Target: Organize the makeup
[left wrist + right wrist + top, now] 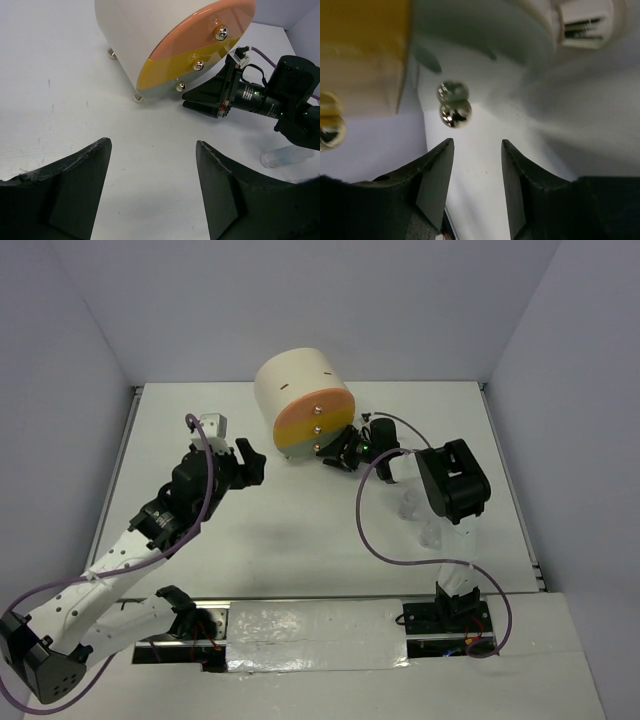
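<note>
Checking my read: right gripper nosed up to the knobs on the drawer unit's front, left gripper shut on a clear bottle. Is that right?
No. The left gripper is open and empty, as the left wrist view shows; a clear bottle lies on the table beyond it. The right gripper is at the knobs on the front of the drawer unit.

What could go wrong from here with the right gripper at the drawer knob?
The right gripper sits short of the round knob; its jaws could close on air or slip off. Pulling may drag the whole drawer unit, since the left gripper braces nothing. The right arm could roll the clear bottle.
</note>
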Robot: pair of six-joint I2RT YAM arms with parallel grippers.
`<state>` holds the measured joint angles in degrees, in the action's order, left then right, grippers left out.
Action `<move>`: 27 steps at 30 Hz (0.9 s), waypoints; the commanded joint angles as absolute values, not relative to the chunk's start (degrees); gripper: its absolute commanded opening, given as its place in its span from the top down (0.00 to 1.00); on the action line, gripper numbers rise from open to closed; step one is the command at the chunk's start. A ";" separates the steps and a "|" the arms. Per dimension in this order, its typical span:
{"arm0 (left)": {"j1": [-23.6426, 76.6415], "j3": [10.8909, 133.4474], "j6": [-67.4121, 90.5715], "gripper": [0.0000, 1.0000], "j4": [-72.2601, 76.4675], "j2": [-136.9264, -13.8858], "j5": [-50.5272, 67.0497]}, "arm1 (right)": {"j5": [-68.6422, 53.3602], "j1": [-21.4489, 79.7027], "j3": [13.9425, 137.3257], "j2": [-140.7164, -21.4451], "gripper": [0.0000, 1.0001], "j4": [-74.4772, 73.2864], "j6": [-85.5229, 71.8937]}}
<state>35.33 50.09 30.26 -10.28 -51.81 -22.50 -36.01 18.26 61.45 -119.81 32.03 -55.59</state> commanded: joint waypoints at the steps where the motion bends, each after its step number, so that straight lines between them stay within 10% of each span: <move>1: 35.07 50.89 31.82 0.19 -9.49 -50.19 -23.64 | -35.07 18.81 64.60 -121.46 0.50 41.65 -60.29; 27: 35.07 49.48 31.55 0.19 -8.61 -49.92 -23.82 | -33.04 19.25 63.39 -123.76 0.75 47.11 -65.57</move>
<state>35.33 49.45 30.63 -10.90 -51.09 -23.31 -34.04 19.31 65.47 -125.62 43.20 -65.43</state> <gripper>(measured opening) 0.814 0.348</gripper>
